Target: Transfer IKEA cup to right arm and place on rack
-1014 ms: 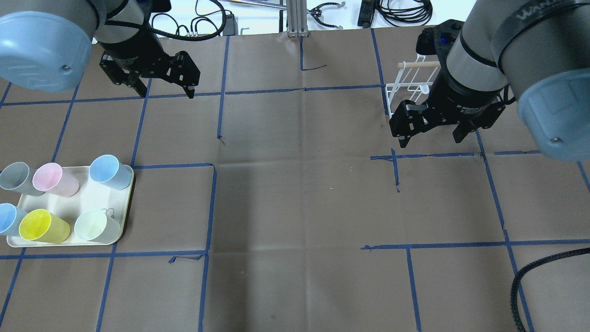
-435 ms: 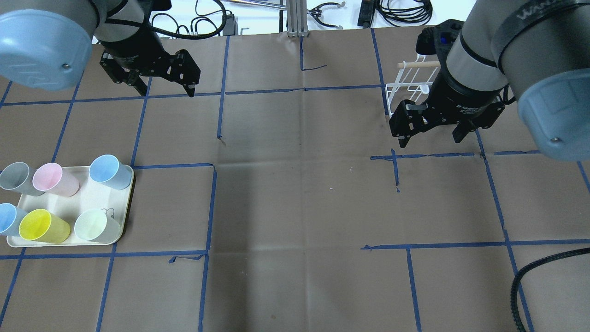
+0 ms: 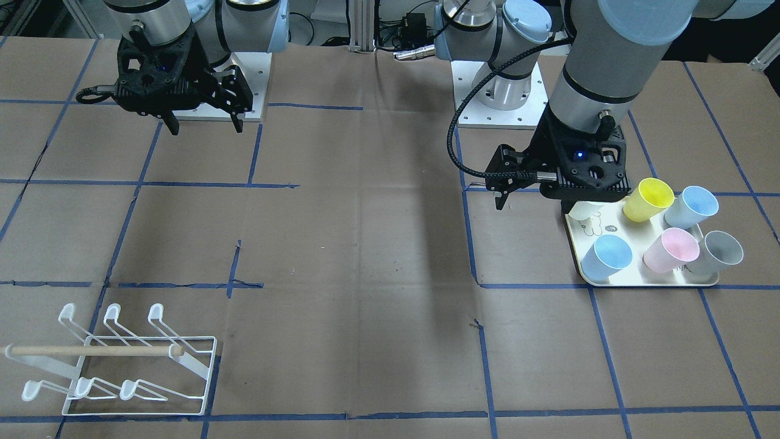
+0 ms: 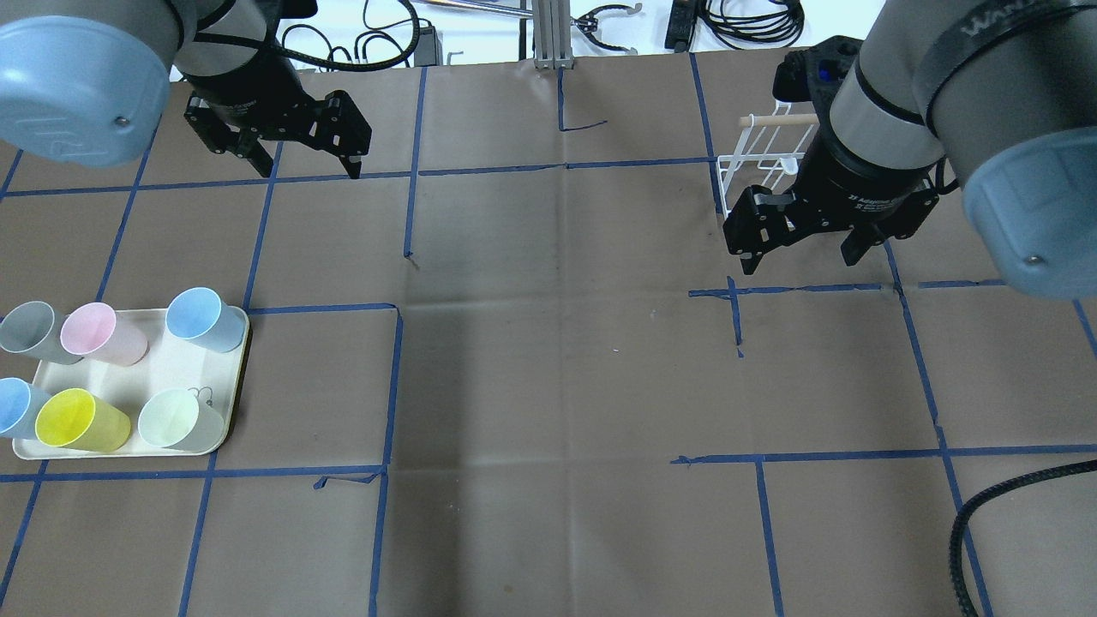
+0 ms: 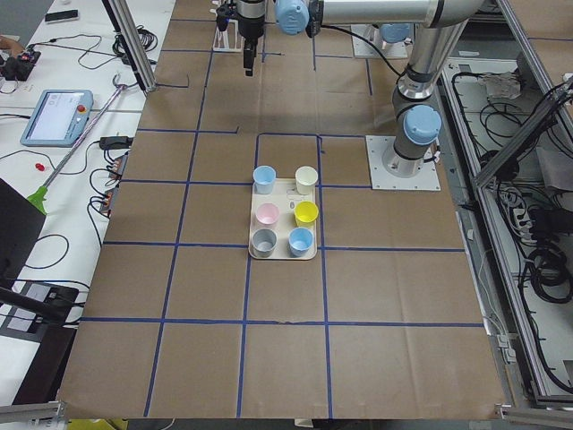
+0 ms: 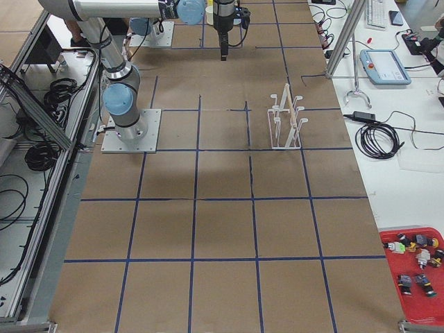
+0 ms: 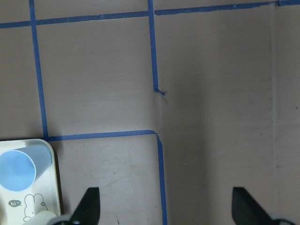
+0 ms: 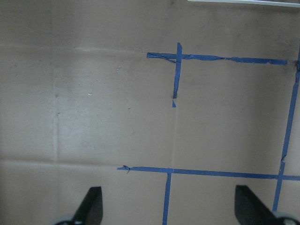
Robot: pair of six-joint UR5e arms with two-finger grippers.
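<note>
Black and spread wide, the left gripper [image 4: 310,167] hangs empty above the brown paper table [image 4: 557,343]; below it and a little aside, the cream tray [image 4: 163,368] holds the pale cup [image 4: 176,420] nearest, then the yellow cup [image 4: 73,420], blue cup [image 4: 199,317], pink cup [image 4: 98,332], grey cup [image 4: 30,330] and second blue cup [image 4: 13,407]; well apart, the right gripper [image 4: 801,260] is equally wide and empty; ahead of that hand, standing on the table, is the white wire rack [image 3: 91,350].
</note>
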